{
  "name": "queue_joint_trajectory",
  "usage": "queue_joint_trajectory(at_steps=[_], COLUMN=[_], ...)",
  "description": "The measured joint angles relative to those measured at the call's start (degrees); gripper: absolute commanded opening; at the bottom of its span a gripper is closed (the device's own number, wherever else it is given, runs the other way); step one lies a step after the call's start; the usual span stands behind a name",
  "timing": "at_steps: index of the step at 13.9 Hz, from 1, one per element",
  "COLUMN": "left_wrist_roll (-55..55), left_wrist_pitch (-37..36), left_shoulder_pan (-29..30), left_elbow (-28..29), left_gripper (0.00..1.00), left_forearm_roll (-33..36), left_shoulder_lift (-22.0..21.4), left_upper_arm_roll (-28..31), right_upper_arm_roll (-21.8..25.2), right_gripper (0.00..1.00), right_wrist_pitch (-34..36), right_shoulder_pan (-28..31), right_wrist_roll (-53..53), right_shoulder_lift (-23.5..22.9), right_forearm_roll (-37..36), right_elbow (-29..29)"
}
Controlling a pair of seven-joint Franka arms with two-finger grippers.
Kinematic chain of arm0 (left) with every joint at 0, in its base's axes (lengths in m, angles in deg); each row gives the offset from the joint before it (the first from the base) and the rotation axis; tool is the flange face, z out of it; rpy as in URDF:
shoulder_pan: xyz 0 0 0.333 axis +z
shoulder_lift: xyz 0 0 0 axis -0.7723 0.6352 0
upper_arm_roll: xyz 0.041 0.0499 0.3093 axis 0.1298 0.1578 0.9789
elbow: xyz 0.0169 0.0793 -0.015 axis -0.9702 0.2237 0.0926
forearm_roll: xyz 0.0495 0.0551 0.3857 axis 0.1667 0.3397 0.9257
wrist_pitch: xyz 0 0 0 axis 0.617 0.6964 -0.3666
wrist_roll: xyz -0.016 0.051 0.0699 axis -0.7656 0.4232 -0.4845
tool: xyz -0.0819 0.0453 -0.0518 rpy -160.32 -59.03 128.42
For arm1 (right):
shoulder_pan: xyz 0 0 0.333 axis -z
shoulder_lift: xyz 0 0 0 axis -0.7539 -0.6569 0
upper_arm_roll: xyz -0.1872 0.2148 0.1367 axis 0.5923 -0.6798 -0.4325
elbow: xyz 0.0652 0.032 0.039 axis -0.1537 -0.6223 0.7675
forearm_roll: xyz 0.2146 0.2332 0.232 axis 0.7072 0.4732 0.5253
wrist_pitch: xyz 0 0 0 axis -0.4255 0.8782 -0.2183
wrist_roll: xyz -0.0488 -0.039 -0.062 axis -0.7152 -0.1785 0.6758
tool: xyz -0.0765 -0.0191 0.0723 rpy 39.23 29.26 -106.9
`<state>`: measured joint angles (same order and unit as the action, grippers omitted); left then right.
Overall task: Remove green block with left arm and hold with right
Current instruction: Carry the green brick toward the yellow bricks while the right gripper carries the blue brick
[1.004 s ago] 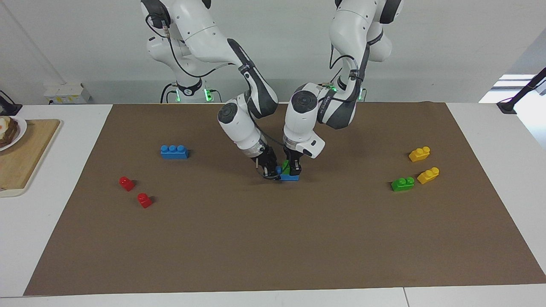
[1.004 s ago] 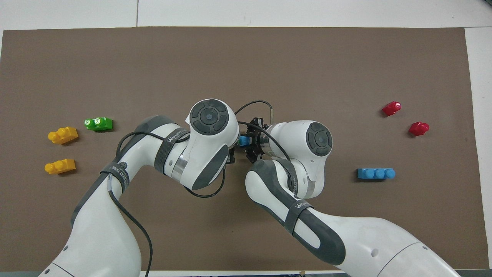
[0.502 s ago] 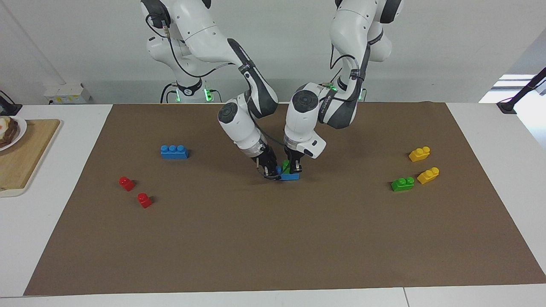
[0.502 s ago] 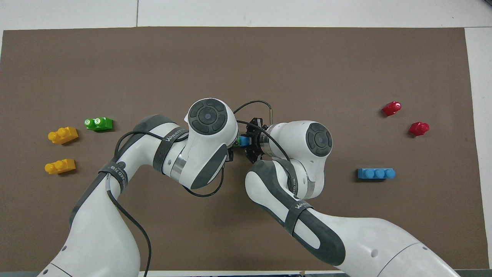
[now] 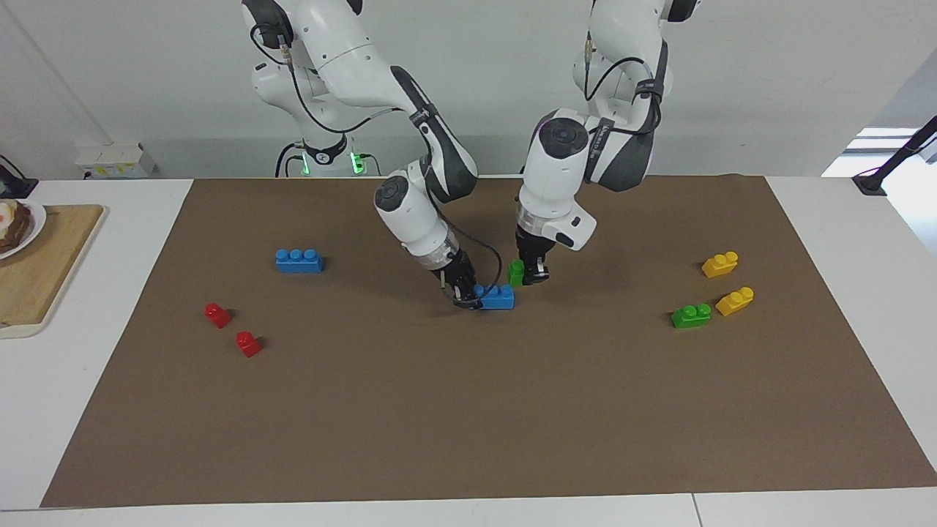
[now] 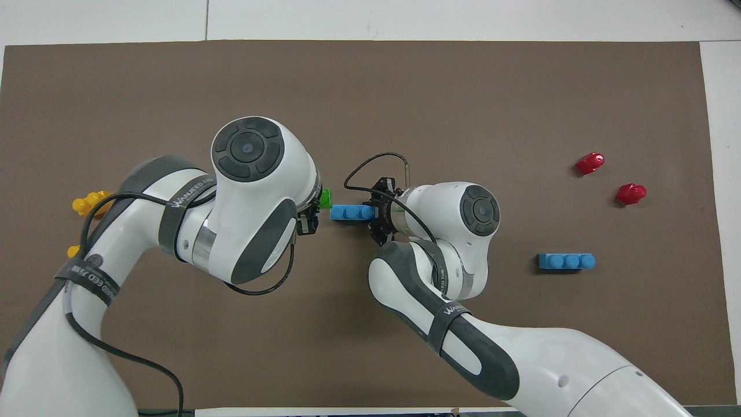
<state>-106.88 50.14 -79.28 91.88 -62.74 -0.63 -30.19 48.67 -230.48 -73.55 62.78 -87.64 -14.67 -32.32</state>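
Note:
My left gripper (image 5: 532,276) is shut on the green block (image 5: 516,272) and holds it well above the brown mat, clear of the blue three-stud brick (image 5: 498,297) it sat on. My right gripper (image 5: 463,296) is shut on one end of that blue brick, which rests on the mat. In the overhead view the green block (image 6: 326,198) shows at the edge of the left arm's wrist, beside the blue brick (image 6: 350,212), and the right gripper (image 6: 376,212) is at the brick's other end.
A second green brick (image 5: 691,315) and two yellow bricks (image 5: 719,264) (image 5: 735,301) lie toward the left arm's end. Another blue brick (image 5: 299,260) and two red bricks (image 5: 217,315) (image 5: 248,343) lie toward the right arm's end. A wooden board (image 5: 36,278) lies off the mat there.
My left gripper has pulled the green block off the blue brick, lifting it up and toward the left arm's end. My right gripper has kept the blue brick in place.

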Motion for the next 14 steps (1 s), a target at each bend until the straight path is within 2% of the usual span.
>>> queue_joint_trajectory(at_steps=[3,6,11,14], left_wrist_roll=[11.7,24.0,49.6,68.4], left_wrist_pitch=[-7.4,-10.6,-11.8,-13.5], left_shoulder_pan=[2.0,5.3,14.0,18.6], left_elbow=[0.3,2.6,15.0,19.2], left_gripper=[0.0,0.0,0.0,0.0], left_forearm_roll=[0.0,-0.1,-2.3,-2.5], left_shoulder_lift=[-3.6,-7.3,-21.3,-24.8], left_upper_arm_roll=[0.1,0.2,0.6,0.7], right_upper_arm_roll=[0.4,1.0,1.7,1.9], right_gripper=[0.0,0.0,0.0,0.0], right_wrist_pitch=[1.5,8.8,23.5,28.3], right_shoulder_pan=[0.5,4.8,18.8,27.4], right_wrist_roll=[-1.7,-7.3,-18.7,-23.4], right_shoulder_lift=[0.1,1.6,5.6,5.7], right_forearm_roll=[0.0,-0.2,-0.5,-1.2], right_elbow=[1.8,5.8,6.8,6.2])
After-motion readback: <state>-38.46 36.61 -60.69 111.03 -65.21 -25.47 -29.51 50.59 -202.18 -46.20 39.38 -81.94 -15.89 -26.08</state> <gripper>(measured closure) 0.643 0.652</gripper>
